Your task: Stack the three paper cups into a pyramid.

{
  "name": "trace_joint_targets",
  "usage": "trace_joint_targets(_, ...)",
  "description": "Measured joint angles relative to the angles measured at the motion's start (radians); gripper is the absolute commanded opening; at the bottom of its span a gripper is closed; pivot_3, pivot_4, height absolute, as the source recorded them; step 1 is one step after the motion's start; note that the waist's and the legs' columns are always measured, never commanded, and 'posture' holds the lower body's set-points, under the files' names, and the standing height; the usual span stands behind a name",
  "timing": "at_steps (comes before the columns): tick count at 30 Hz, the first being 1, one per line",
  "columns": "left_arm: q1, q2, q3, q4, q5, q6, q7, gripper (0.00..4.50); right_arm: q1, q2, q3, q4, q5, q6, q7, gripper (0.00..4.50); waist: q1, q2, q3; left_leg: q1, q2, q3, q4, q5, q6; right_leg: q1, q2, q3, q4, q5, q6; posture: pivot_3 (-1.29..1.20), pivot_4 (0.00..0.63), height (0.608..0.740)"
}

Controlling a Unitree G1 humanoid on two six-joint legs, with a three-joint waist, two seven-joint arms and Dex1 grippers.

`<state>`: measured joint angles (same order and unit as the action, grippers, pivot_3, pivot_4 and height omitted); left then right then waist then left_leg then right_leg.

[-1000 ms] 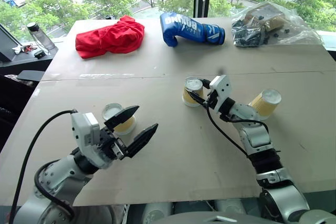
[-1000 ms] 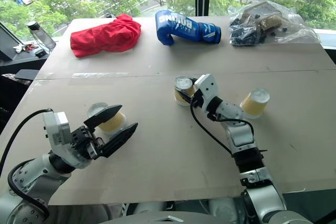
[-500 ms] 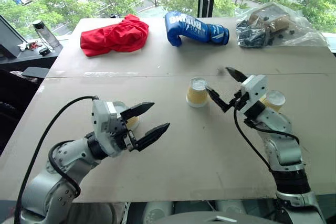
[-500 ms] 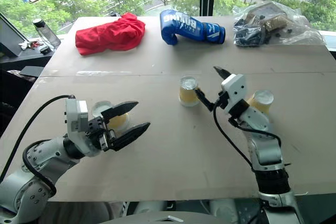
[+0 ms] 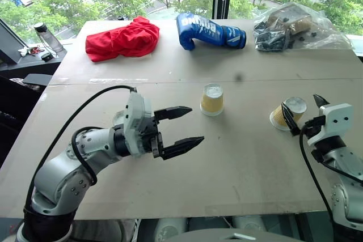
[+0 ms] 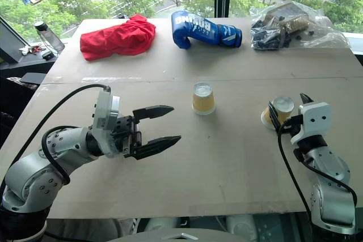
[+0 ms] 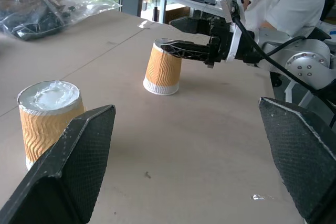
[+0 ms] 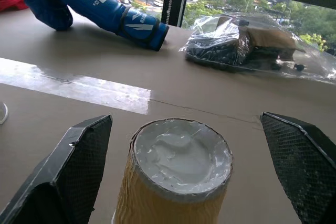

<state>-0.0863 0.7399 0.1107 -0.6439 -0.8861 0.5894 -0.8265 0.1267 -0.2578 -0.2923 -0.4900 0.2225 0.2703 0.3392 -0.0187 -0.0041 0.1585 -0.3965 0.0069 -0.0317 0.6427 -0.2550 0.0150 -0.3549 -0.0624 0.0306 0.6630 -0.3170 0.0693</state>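
— Desk [image 5: 227, 168] first?
— Wide and brown. Along the far edge, well apart from the work: red cloth [image 5: 122, 38], blue boxing glove [image 5: 210, 29], clear plastic bag of parts [image 5: 295, 26].
— And the arms?
— Left pincer [image 5: 195, 124]: spread wide, empty, pointing across toward the centre of the desk, short of the middle cup [image 5: 212, 99]. Right pincer [image 6: 287, 102]: a second ago clamped on that middle cup, now swung over toward the right edge and spread wide.
— Gripping anything there?
— No. Straddling the right cup [image 8: 178, 166], with a gap on either side.
— So the middle cup, let go?
— Let go, and standing alone near the centre of the desk, base up, touching nothing. Right cup likewise base up, right of centre.
— Third cup?
— Hidden behind the left arm. Half a second ago, just beside the left pincer, left of centre.
— Meaning for the pyramid?
— Probably one base cup placed and the second about to be fetched. Nothing stacked yet. Next: close on the right cup, set it just beside the middle one, then rest the third across both.
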Motion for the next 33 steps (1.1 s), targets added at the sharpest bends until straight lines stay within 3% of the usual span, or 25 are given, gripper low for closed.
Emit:
trace_joint_targets(6, -0.001, 0.0, 0.0, 0.002, 0.003, 0.0, -0.002, 4.5, 0.008, 0.03, 0.004, 0.028, 0.04, 0.01, -0.008, 4.46, 0.002, 0.0, 0.0, 0.0, 0.0, 0.001, 0.0, 0.0, 0.0, 0.0, -0.001, 0.001, 0.0, 0.0, 0.0, 0.0, 0.15, 0.74)
trace_joint_targets(9, -0.001, 0.0, 0.0, 0.002, 0.005, 0.0, -0.002, 4.5, 0.001, 0.028, 0.004, 0.031, 0.055, 0.009, -0.007, 3.69, 0.003, 0.0, 0.0, 0.0, 0.0, 0.0, 0.0, 0.0, 0.0, 0.0, 0.0, 0.0, 0.0, 0.0, 0.0, 0.0, 0.15, 0.74)
trace_joint_targets(11, -0.001, -0.001, 0.0, 0.002, 0.02, -0.003, -0.002, 4.5, -0.002, 0.023, 0.005, 0.037, 0.057, 0.006, -0.003, 2.61, 0.004, 0.0, 0.0, 0.0, 0.0, 0.0, 0.0, 0.0, 0.0, 0.0, 0.0, 0.001, 0.0, 0.0, 0.0, 0.0, 0.15, 0.74)
trace_joint_targets(12, -0.001, -0.001, 0.0, 0.002, 0.022, -0.004, -0.002, 4.5, -0.002, 0.02, 0.006, 0.037, 0.057, 0.005, -0.001, 2.21, 0.004, 0.0, 0.0, 0.0, 0.0, 0.001, 0.0, 0.0, 0.0, 0.0, 0.0, 0.001, 0.0, 0.0, 0.0, 0.0, 0.15, 0.74)
trace_joint_targets(13, -0.001, -0.002, 0.0, 0.002, 0.024, -0.005, -0.002, 4.5, -0.005, 0.014, 0.01, 0.038, 0.057, 0.004, 0.001, 2.1, 0.003, 0.0, 0.0, 0.0, 0.0, 0.001, 0.0, 0.0, 0.0, 0.0, 0.0, 0.001, 0.0, 0.0, 0.0, 0.0, 0.15, 0.74)
trace_joint_targets(20, 0.029, -0.021, 0.003, 0.002, 0.044, -0.02, 0.004, 4.5, -0.076, -0.019, 0.058, 0.056, 0.064, 0.019, 0.019, 2.1, 0.001, 0.0, 0.0, 0.0, 0.0, 0.001, 0.0, 0.0, 0.0, 0.0, 0.0, 0.001, 0.0, 0.0, 0.0, 0.0, 0.15, 0.74)
trace_joint_targets(25, 0.141, -0.063, 0.059, 0.034, 0.078, -0.062, 0.025, 4.5, -0.212, -0.029, 0.187, 0.071, 0.078, 0.07, 0.064, 2.1, -0.008, 0.0, 0.0, 0.0, 0.0, 0.0, 0.0, 0.0, 0.0, 0.0, 0.0, 0.0, 0.0, 0.0, 0.0, 0.0, 0.15, 0.74)
trace_joint_targets(33, 0.23, -0.067, 0.12, 0.027, 0.135, -0.108, 0.046, 4.5, -0.293, -0.029, 0.313, 0.172, 0.071, 0.066, 0.134, 2.1, 0.005, 0.0, 0.0, -0.001, 0.0, -0.001, 0.001, 0.0, 0.0, 0.0, -0.001, -0.001, 0.0, 0.0, 0.0, 0.0, 0.15, 0.74)
